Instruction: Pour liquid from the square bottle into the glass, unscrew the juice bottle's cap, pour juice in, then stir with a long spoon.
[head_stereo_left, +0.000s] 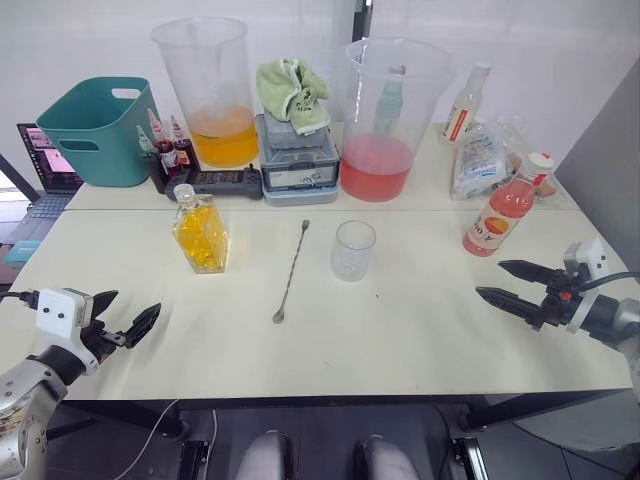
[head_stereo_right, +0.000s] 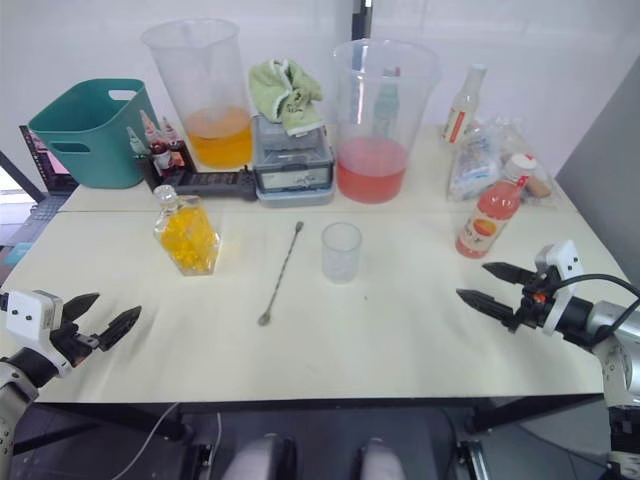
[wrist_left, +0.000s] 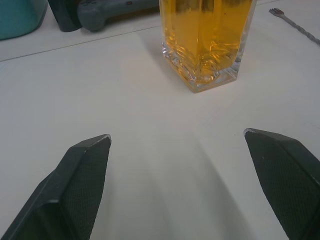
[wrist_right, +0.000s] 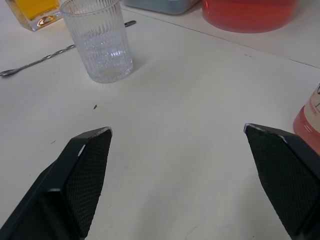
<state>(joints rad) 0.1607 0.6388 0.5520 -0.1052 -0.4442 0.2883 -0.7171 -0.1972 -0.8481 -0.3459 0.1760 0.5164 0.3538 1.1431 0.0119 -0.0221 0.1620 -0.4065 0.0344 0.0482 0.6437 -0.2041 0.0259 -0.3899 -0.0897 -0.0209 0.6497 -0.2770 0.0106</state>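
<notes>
Some print on the juice bottle (head_stereo_left: 497, 222) comes through, beside an orange-red emblem on a white label, as it stands capped at the right of the bench (head_stereo_left: 400, 330), near the right end effector (head_stereo_left: 507, 283), fingers spread, empty. The left end effector (head_stereo_left: 128, 318) gapes too, the square bottle (head_stereo_left: 200, 231) beyond it. Between them the long spoon (head_stereo_left: 292, 270) lies flat just beside the upright glass (head_stereo_left: 353, 250), with two big beakers, a teal bin (head_stereo_left: 98, 131) and a green cloth (head_stereo_left: 293, 92) crowding the back.
</notes>
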